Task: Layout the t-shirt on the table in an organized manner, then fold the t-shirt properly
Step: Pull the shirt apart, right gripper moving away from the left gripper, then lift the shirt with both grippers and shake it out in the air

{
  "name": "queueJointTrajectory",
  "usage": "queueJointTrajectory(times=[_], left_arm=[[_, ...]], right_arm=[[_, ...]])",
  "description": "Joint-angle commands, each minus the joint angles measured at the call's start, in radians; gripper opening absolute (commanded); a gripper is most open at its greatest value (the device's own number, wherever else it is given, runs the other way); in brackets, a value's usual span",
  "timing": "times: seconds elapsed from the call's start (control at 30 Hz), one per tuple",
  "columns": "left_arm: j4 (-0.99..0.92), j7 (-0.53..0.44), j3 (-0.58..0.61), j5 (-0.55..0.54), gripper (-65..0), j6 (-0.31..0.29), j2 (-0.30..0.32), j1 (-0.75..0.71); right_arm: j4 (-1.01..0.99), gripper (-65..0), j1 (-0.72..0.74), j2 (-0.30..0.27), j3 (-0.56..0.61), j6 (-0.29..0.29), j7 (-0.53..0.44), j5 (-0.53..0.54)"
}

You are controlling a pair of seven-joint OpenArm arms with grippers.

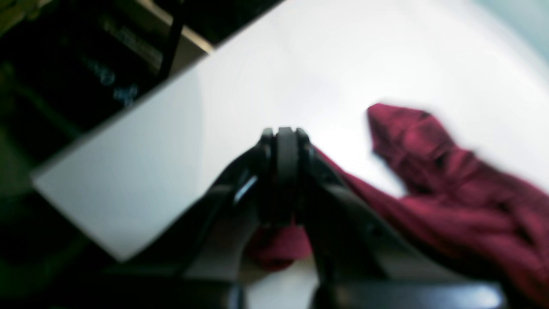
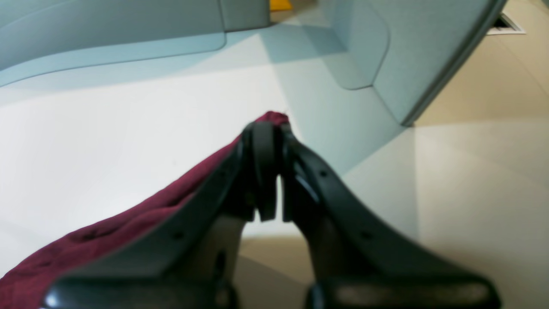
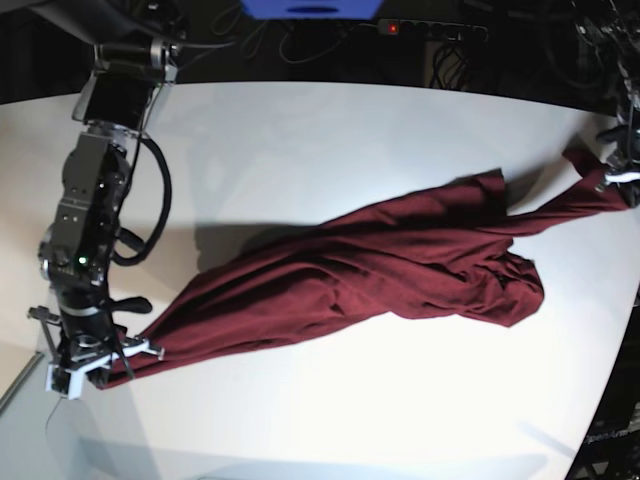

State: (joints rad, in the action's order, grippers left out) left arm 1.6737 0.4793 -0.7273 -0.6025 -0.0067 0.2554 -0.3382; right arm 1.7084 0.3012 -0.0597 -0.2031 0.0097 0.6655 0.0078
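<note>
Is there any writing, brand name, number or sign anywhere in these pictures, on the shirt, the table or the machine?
None can be read.
t-shirt: plain maroon, no print or tag showing.
table: bare white, no markings.
right gripper and left gripper: black, no visible lettering.
Bluish marks in the dark background of the left wrist view: too blurred to read, if text at all.

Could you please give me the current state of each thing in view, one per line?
t-shirt: bunched and wrinkled, stretched between the two grippers across the table, not laid flat, not folded.
left gripper: shut on the t-shirt, pinching one end.
right gripper: shut on the t-shirt, pinching the other end.
table: white, bearing the middle of the t-shirt.
</note>
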Motion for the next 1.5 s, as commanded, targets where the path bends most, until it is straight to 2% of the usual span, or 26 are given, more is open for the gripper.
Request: queueJointTrajectory(times=[0.0, 0.07, 0.17, 0.33, 0.4, 0.6, 0.7, 0.87, 1.03, 1.17, 1.4, 1.47], left_arm=[[-0.014, -0.009, 0.016, -0.007, -64.8, -0.005, 0.015, 0.003], [-0.051, -0.009, 0.027, -0.007, -64.6, -0.005, 0.014, 0.003], [-0.057, -0.009, 0.025, -0.007, -59.5, -0.005, 0.015, 0.001], [-0.031, -0.008, -0.022, -0.015, -36.4, -0.005, 0.022, 0.000], [-0.002, 0.003, -0.053, -0.015, -30.4, -0.005, 0.017, 0.008], [0.053, 0.012, -0.064, -0.017, -31.1, -0.005, 0.012, 0.136], [0.015, 0.012, -0.004, -0.007, -31.1, 0.000, -0.005, 0.242], [-0.166, 0.012, 0.150, -0.006, -31.1, 0.004, -0.005, 0.417], [-0.432, 0.003, 0.297, -0.006, -31.1, 0.004, -0.005, 0.561], [-0.596, -0.012, 0.360, -0.006, -31.1, 0.000, -0.005, 0.635], [-0.735, -0.133, 0.484, -0.007, -31.5, 0.000, -0.005, 0.678], [-0.739, -0.153, 0.510, -0.007, -36.3, 0.000, -0.001, 0.673]], right_arm=[[0.020, -65.0, 0.023, -0.007, 0.000, -0.001, -0.036, -0.001], [0.020, -65.0, 0.019, -0.006, 0.000, -0.001, -0.036, -0.001], [0.022, -65.0, -0.004, -0.006, 0.000, -0.001, -0.036, -0.001], [0.023, -65.0, -0.012, -0.006, 0.000, -0.001, -0.036, -0.001], [0.022, -65.0, -0.012, -0.006, 0.000, -0.001, -0.036, -0.001], [0.020, -65.0, -0.013, -0.006, 0.001, -0.001, -0.031, -0.001], [0.026, -65.0, -0.036, -0.006, 0.001, -0.001, -0.034, -0.001], [0.025, -65.0, -0.052, -0.006, 0.001, -0.001, -0.031, -0.001], [0.026, -65.0, -0.067, -0.007, 0.006, -0.001, -0.034, -0.001], [0.028, -65.0, -0.081, -0.007, 0.001, -0.001, -0.034, -0.001], [0.028, -65.0, -0.083, -0.007, 0.003, -0.001, -0.034, -0.001], [0.028, -65.0, -0.083, -0.009, 0.004, -0.001, -0.034, -0.001]])
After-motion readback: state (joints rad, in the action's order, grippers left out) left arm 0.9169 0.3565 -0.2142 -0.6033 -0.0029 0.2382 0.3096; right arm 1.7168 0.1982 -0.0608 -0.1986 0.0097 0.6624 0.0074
